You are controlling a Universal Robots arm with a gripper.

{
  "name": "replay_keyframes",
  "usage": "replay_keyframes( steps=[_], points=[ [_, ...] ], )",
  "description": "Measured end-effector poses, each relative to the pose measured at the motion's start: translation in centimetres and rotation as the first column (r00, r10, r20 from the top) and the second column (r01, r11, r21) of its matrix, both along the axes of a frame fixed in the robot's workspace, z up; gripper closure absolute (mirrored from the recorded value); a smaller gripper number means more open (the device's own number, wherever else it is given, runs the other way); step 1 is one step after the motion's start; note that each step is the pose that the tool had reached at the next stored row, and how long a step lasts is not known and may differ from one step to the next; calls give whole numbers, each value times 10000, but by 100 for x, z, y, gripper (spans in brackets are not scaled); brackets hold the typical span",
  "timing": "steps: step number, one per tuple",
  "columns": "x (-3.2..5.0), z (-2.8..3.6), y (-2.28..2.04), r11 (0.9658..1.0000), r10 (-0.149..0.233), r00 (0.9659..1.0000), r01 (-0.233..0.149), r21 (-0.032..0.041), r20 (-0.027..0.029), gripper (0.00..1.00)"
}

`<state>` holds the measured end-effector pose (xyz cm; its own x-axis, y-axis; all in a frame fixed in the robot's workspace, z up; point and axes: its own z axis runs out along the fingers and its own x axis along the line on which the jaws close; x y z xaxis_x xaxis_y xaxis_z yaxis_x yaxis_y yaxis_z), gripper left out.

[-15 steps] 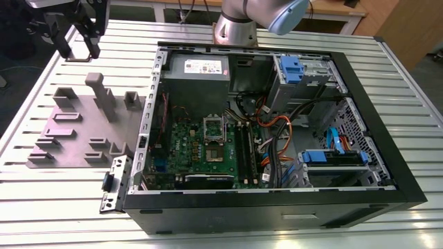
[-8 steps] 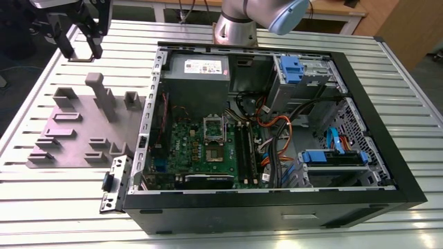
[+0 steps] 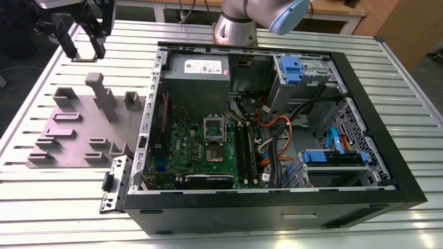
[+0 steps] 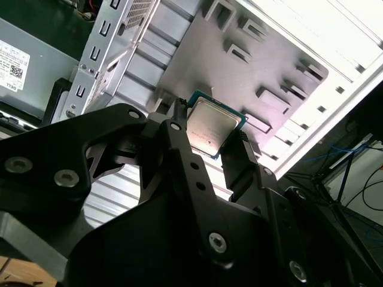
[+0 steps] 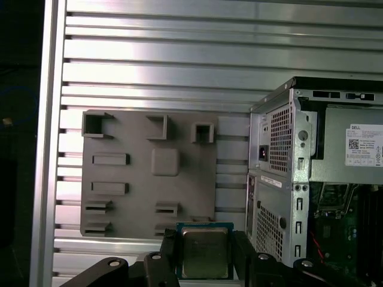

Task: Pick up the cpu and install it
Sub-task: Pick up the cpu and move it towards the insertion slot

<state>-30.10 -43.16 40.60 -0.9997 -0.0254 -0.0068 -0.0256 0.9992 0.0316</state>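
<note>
The cpu (image 5: 204, 251), a small square chip with a silvery top and a teal-edged rim, sits clamped between my gripper's (image 5: 205, 256) two black fingers. In the second wrist view the cpu (image 4: 209, 124) is again pinched at two opposite edges by the gripper (image 4: 210, 130). In the exterior view the gripper (image 3: 84, 52) hangs at the far left, above the slatted table and behind the grey fixture plate (image 3: 76, 129). It is well clear of the open computer case (image 3: 360, 104). The silver socket frame (image 3: 213, 129) lies on the green motherboard inside the case.
The grey fixture plate (image 5: 149, 173) has raised blocks and a tall post (image 3: 102, 96). The case wall (image 5: 275, 179) stands beside it. A grey power supply (image 3: 197, 67) with a white label, cables and blue drive brackets (image 3: 332, 155) crowd the case interior. The arm's base (image 3: 235, 28) stands behind the case.
</note>
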Motion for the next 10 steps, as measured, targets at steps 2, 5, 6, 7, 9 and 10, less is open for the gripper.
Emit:
replay_keyframes(
  steps=[2,5,6,7,9,10],
  points=[
    [11,0,0,10000,0,10000,0,0,0,53],
    [25,0,0,10000,0,10000,0,1,1,53],
    [30,0,0,10000,0,10000,0,0,0,53],
    [35,0,0,10000,0,10000,0,0,0,53],
    [45,0,0,10000,1,10000,-1,0,0,53],
    [50,0,0,10000,0,10000,0,0,0,53]
  ],
)
